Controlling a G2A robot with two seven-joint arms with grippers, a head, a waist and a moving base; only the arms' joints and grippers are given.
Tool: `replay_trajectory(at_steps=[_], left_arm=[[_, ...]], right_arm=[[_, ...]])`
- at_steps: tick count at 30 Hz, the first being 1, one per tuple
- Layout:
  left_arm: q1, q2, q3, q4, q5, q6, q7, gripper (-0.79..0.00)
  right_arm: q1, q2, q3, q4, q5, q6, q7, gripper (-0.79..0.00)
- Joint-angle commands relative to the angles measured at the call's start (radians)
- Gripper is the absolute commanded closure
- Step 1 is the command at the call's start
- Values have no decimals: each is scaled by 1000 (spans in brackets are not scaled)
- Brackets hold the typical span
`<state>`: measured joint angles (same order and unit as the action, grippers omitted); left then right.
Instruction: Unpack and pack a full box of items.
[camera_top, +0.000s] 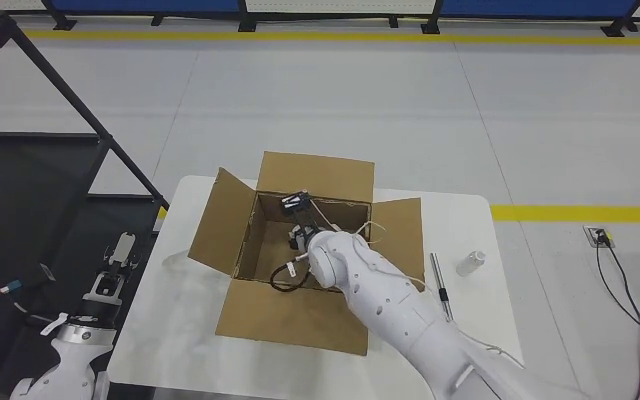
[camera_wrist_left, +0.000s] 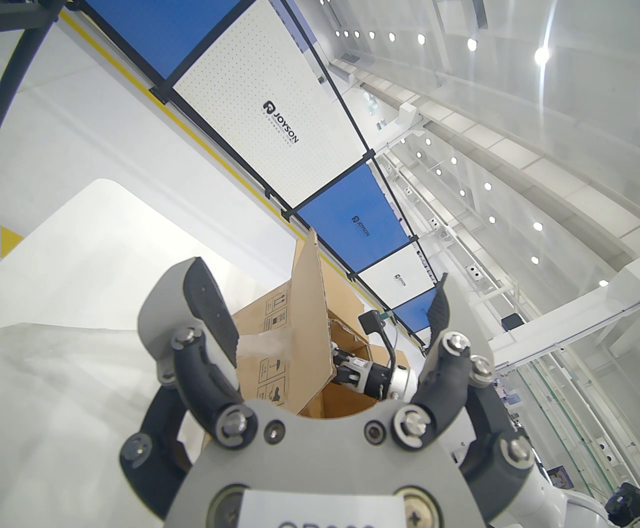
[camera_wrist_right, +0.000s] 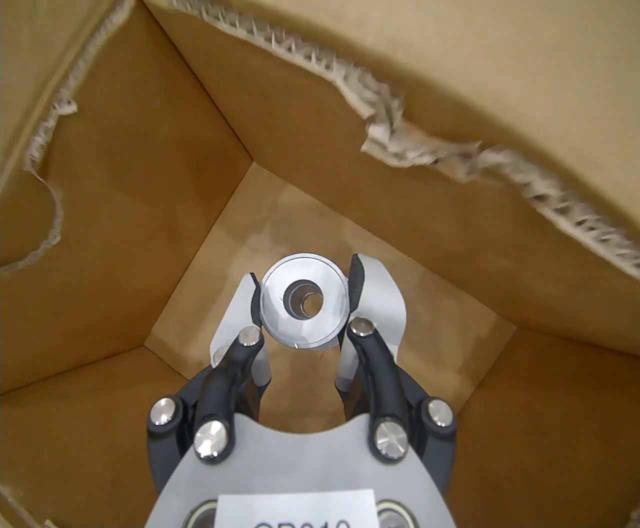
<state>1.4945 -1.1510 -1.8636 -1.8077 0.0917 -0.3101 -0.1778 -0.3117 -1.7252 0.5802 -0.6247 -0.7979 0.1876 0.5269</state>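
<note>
An open cardboard box (camera_top: 340, 180) stands on the white table (camera_top: 460, 215) with its flaps spread. My right arm goes down into it from the front right. Inside, my right gripper (camera_wrist_right: 304, 299) is shut on a round metal part (camera_wrist_right: 287, 326) with a hole through its middle, held above the box floor (camera_wrist_right: 415, 320). My left gripper (camera_wrist_left: 320, 305) is open and holds nothing; it stands off the table's left side and looks toward the box (camera_wrist_left: 305, 320).
On the table right of the box lie a thin dark tool (camera_top: 439, 283) and a small clear bottle (camera_top: 470, 262). A black frame post (camera_top: 90, 115) slants at the left. Torn cardboard edges (camera_wrist_right: 395, 135) line the box's inner flaps.
</note>
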Motion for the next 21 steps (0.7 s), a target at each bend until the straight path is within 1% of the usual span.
replay_trajectory(at_steps=[1, 3, 4, 5, 6, 7, 8, 9, 10, 11, 17, 21], left_arm=[[0, 0, 0, 0, 0, 0, 0, -785], [0, 0, 0, 0, 0, 0, 0, -785], [0, 0, 0, 0, 0, 0, 0, -785], [0, 0, 0, 0, 0, 0, 0, -785], [0, 0, 0, 0, 0, 0, 0, -785], [0, 0, 0, 0, 0, 0, 0, -785], [0, 0, 0, 0, 0, 0, 0, -785], [0, 0, 0, 0, 0, 0, 0, -785], [0, 0, 0, 0, 0, 0, 0, -785], [0, 0, 0, 0, 0, 0, 0, -785], [0, 0, 0, 0, 0, 0, 0, -785], [0, 0, 0, 0, 0, 0, 0, -785]], right_arm=[[12, -25, -9, 69, 20, -22, -14, 0], [21, -47, -17, 115, 30, -38, -34, 0], [26, -56, -19, 135, 34, -44, -42, -80], [31, -64, -20, 154, 36, -49, -49, -231], [35, -71, -22, 170, 39, -56, -53, -326], [39, -78, -22, 185, 40, -62, -57, -366], [41, -84, -23, 198, 41, -69, -60, -434], [44, -89, -23, 211, 42, -77, -62, -576], [47, -94, -24, 222, 42, -84, -63, -696], [49, -99, -25, 233, 40, -88, -63, -785], [58, -118, -23, 253, 26, -112, -91, -785], [55, -125, -31, 211, -13, -94, -107, -785]])
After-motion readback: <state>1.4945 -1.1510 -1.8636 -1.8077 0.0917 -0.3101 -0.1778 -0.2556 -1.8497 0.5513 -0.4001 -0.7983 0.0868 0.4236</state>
